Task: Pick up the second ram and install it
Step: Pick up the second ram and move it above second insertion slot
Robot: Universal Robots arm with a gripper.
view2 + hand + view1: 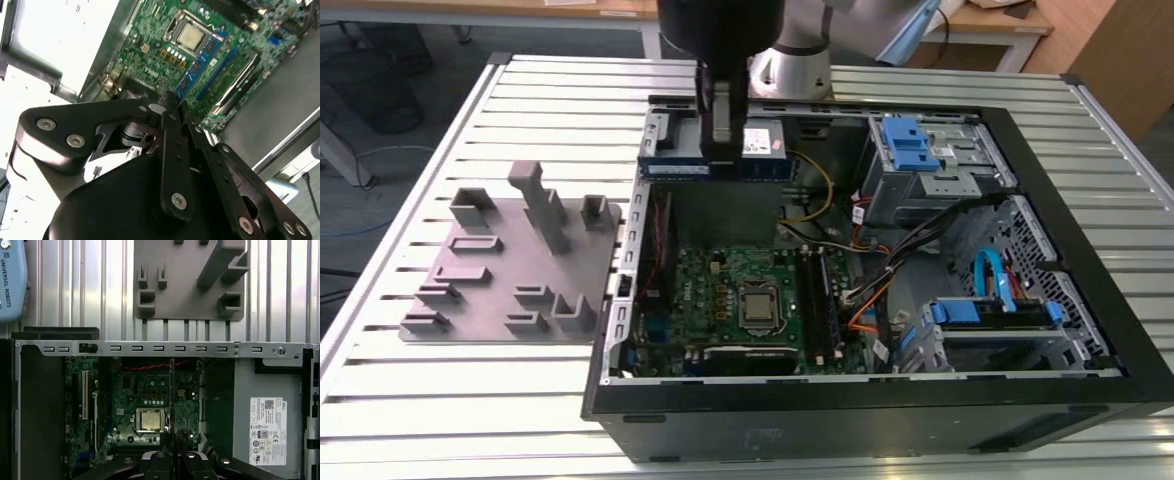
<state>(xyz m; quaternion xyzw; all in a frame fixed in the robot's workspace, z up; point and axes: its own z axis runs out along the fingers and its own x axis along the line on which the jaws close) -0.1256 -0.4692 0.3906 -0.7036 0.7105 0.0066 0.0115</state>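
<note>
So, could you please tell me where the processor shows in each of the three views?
Exterior view: the processor sits mid-board in the open computer case.
Second wrist view: the processor lies beyond the shut gripper.
First wrist view: the processor lies beside the edge-on memory stick that the gripper holds.
Shared landmark: the green circuit board around it.
</note>
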